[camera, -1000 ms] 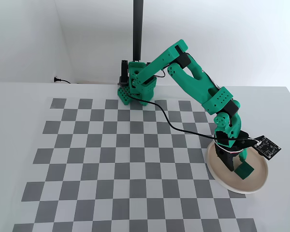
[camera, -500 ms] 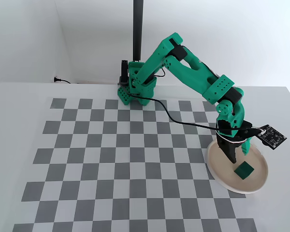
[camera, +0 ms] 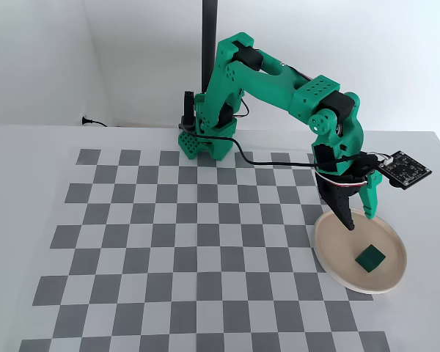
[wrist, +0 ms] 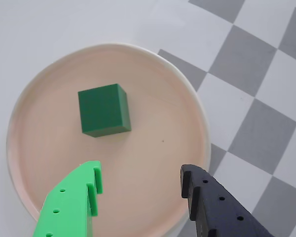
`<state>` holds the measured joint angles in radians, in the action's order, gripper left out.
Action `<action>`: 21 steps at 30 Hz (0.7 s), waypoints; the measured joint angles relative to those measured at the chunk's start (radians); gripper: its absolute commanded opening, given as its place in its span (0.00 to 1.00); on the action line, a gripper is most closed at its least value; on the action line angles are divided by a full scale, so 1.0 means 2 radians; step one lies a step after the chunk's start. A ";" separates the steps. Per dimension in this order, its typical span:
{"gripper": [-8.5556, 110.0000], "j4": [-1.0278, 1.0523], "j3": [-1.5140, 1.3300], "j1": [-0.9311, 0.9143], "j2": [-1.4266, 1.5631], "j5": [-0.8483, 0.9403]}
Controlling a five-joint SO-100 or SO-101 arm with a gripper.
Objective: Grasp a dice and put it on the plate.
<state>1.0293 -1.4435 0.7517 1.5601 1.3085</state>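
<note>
- Pincer hangs above the plate's near-arm rim in the fixed view, tips pointing down, fingers spread and holding nothing
- In the wrist view the pincer shows one bright green finger on the left and one black finger on the right, with bare plate between them
- Dice sits flat on the plate, ahead of the fingertips and offset toward the green finger's side; not between the fingers, not touching either
- Fixed view agrees: dice lies below and slightly right of the tips, clear air between, resting inside the plate, roughly mid-dish, well inside the pale rim
- Cube is near-square, so no long axis to speak of; its faces sit slightly skewed to the finger line in the wrist view
- Judgement: the placing step looks done, dice on plate and let go; the relation that matters next is simply dice-below-pincer, so any withdrawal wants to go up and back toward the base, away from the cube
- Risk, as I read it: a sideways swing while low could clip the dice or the rim; straight lift avoids both
- Checkered mat on the worktop carries nothing else
</note>
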 measured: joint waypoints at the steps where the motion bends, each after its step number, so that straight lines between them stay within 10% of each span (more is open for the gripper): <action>1: 0.15 0.001 -0.012 -0.005 0.017 -0.002; 21: 0.04 -0.015 -0.285 -0.150 0.393 -0.042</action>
<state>1.0002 -2.0126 0.4510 2.3455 1.2241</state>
